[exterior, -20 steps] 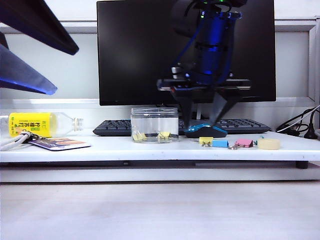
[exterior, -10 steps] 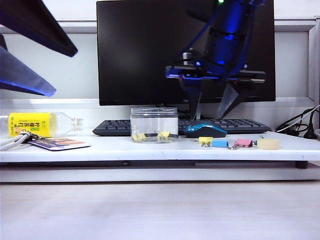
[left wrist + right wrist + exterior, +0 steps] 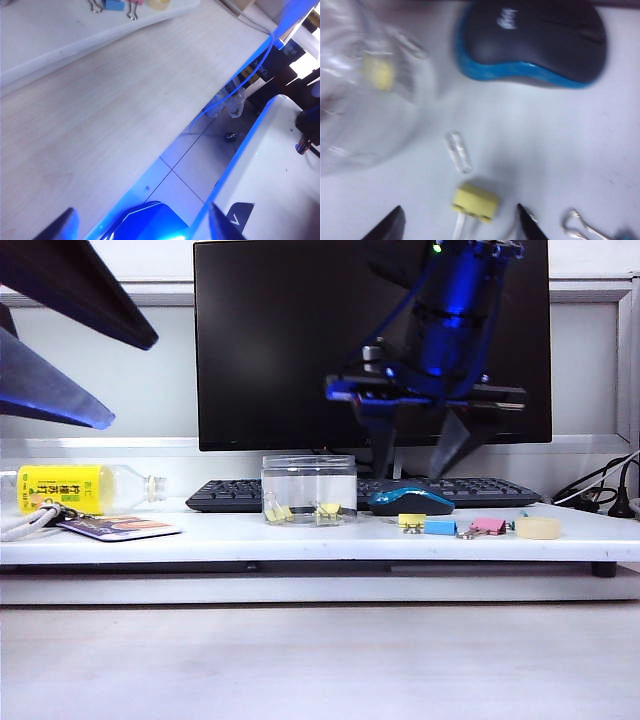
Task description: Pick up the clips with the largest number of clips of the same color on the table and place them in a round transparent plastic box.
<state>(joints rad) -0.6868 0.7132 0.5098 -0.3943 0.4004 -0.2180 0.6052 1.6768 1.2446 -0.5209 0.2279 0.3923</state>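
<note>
The round transparent plastic box point(image 3: 308, 490) stands on the white shelf in front of the keyboard, with two pale-yellow clips point(image 3: 278, 511) lying inside. One more yellow clip point(image 3: 411, 521) lies on the shelf to its right, by the mouse. My right gripper point(image 3: 415, 462) hangs open and empty above that clip. In the right wrist view the clip point(image 3: 475, 201) lies between the open fingers of the gripper point(image 3: 459, 215), well below them, and the box point(image 3: 365, 100) is beside it. My left gripper point(image 3: 132, 382) is open and empty, high at the far left.
A blue-and-black mouse point(image 3: 411, 501) sits right behind the loose yellow clip. A blue clip point(image 3: 440, 527), a pink clip point(image 3: 488, 526) and a tape roll point(image 3: 538, 528) lie to the right. A yellow-labelled bottle point(image 3: 70, 488) lies at the left. The keyboard point(image 3: 225, 495) and monitor stand behind.
My right gripper has shifted only a little above the shelf, still open. The left arm has not moved.
</note>
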